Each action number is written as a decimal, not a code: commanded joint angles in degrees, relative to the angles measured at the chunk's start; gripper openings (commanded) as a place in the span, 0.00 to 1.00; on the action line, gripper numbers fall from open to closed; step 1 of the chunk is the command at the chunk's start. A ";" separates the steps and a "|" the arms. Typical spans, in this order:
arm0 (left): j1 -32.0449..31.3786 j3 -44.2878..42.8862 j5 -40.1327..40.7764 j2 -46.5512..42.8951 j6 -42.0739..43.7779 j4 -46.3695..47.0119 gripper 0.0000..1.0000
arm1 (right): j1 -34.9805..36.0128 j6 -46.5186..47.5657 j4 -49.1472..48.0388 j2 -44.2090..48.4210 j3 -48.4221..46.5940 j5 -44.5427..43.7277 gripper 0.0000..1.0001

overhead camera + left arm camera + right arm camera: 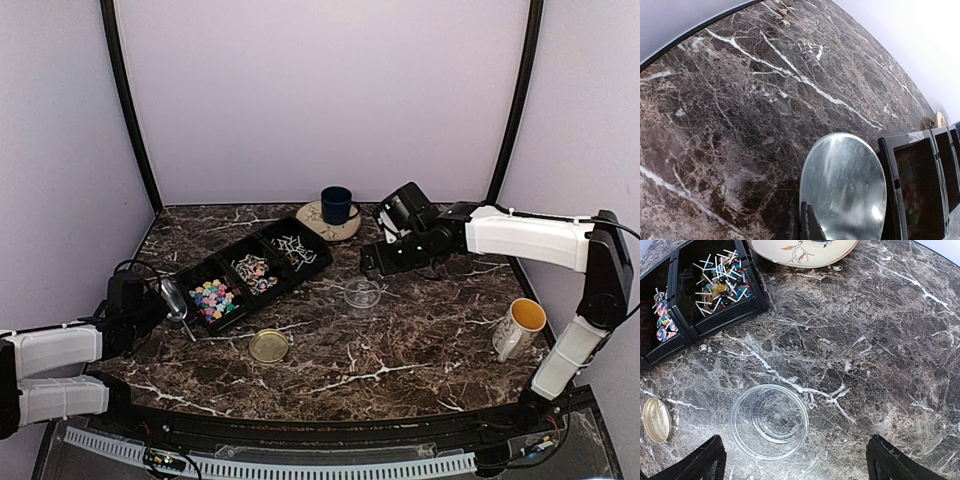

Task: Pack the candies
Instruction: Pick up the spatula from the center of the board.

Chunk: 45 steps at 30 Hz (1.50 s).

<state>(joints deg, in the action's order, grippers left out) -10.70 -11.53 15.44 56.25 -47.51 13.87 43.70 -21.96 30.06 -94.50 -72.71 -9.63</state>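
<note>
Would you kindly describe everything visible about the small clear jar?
The jar is small, round and clear, plastic-looking, with a ringed base. It stands upright, open and empty on the marble table, touching nothing else. A gold lid lies apart. The open right end effector hovers above it.

Bystanders on a dark marble table [400, 340]

A black three-part tray [725, 321] lies at a slant left of centre. A clear, empty round jar [769, 421] stands near its right end, and a gold lid [269, 345] lies flat in front of it. Behind, a dark blue cup [336, 204] stands on a cream painted plate [318, 222]. A white mug [520, 325] with a yellow inside stands far right. A metal spoon [842, 185] has its bowl just beside the tray's left end.
</note>
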 commanded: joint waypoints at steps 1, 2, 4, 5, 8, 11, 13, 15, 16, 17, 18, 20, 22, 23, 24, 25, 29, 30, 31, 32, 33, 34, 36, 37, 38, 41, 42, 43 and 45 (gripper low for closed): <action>0.17 -1.88 1.81 -4.82 -2.88 -10.06 0.00 | 1.05 -0.51 -0.75 -0.29 -1.27 0.57 0.98; 0.14 -2.36 1.99 -6.10 -3.52 -11.82 0.00 | 1.21 -0.28 -0.85 -0.25 -1.29 0.65 0.98; 0.15 -3.73 2.42 -8.64 -4.50 -15.33 0.00 | 1.53 0.60 -1.18 -0.08 -1.09 0.66 0.98; 0.11 -4.44 2.56 -9.82 -4.64 -17.02 0.00 | 1.67 1.30 -1.49 0.07 -0.85 0.76 0.98; 0.09 -6.96 2.38 -13.03 -4.52 -21.52 0.00 | 2.39 3.14 -2.93 0.68 -0.04 1.55 0.98; 0.07 -9.62 1.44 -15.60 -4.09 -25.37 0.00 | 3.58 5.25 -4.15 1.06 0.48 2.07 0.98; 0.11 -10.88 0.34 -16.93 -3.75 -26.72 0.00 | 4.72 7.04 -5.62 1.45 1.13 2.55 0.98; 0.07 -12.07 -0.95 -17.83 -3.72 -27.61 0.00 | 5.91 8.81 -7.55 2.11 1.97 3.21 0.98; 0.09 -12.63 -1.78 -18.00 -3.73 -27.88 0.00 | 6.40 9.70 -8.70 2.51 2.53 3.40 0.98; 0.10 -13.38 -2.75 -17.91 -3.79 -28.01 0.00 | 6.97 10.60 -9.87 2.66 3.14 3.60 0.98; 0.08 -13.98 -3.65 -17.62 -3.81 -28.04 0.00 | 7.61 11.78 -11.39 3.64 3.98 3.78 0.98; 0.00 -15.65 -5.44 -16.55 -4.20 -28.30 0.00 | 9.70 14.80 -15.70 6.40 6.12 4.30 0.98; -0.21 -17.17 -6.56 -15.06 -4.84 -28.60 0.00 | 11.49 17.56 -20.29 8.45 10.02 4.29 0.98; -0.52 -18.37 -6.79 -14.15 -5.22 -28.90 0.00 | 12.10 18.65 -22.65 9.35 11.17 4.16 0.98; -1.03 -19.23 -6.85 -13.16 -5.39 -28.96 0.00 | 12.72 19.40 -23.95 9.98 11.93 3.77 0.98; -1.83 -20.39 -6.73 -11.93 -5.49 -29.21 0.00 | 13.26 20.01 -25.26 10.49 12.91 3.34 0.98; -7.64 -25.37 -2.23 -6.02 -6.26 -30.91 0.00 | 15.61 22.51 -28.91 11.44 14.36 0.43 0.98; -9.18 -26.51 -1.29 -4.65 -6.65 -30.94 0.00 | 16.31 23.09 -29.36 11.40 14.43 -0.41 0.98; -10.28 -27.44 -1.18 -3.38 -7.03 -30.54 0.00 | 16.97 23.64 -29.81 11.29 14.41 -1.38 0.98; -11.05 -28.19 -1.52 -1.94 -7.56 -29.94 0.00 | 17.66 24.11 -30.16 11.08 14.29 -2.53 0.98; -11.75 -28.91 -1.89 -0.48 -8.34 -29.25 0.00 | 18.25 24.48 -30.24 10.83 14.11 -3.64 0.98; -12.45 -29.60 -2.20 1.00 -8.91 -28.42 0.00 | 18.86 24.83 -30.32 10.56 13.82 -4.42 0.98; -14.56 -31.56 -1.73 4.29 -9.94 -27.38 0.00 | 20.16 25.41 -30.68 10.19 13.44 -5.81 0.98; -15.60 -32.67 -1.14 5.96 -10.16 -26.97 0.00 | 20.72 25.46 -30.77 10.02 13.27 -6.32 0.98; -16.69 -34.01 -0.36 7.76 -10.43 -26.93 0.00 | 21.21 25.36 -30.88 9.89 13.09 -6.50 0.98; -19.18 -38.45 1.20 12.83 -10.64 -26.41 0.00 | 22.66 24.68 -31.18 9.25 12.49 -6.70 0.98; -20.03 -39.79 1.62 14.38 -10.86 -26.36 0.00 | 23.19 24.34 -31.36 8.94 12.14 -7.23 0.98; -20.79 -41.23 2.14 15.98 -11.29 -26.55 0.00 | 23.70 23.86 -31.44 8.47 11.75 -8.15 0.98; -22.30 -43.96 2.71 18.96 -12.52 -27.04 0.00 | 24.56 22.71 -31.35 7.25 10.21 -11.22 0.98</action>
<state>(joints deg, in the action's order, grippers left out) -30.65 -50.19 15.40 71.88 -57.43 -14.20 66.39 2.28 1.50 -85.17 -59.37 -15.59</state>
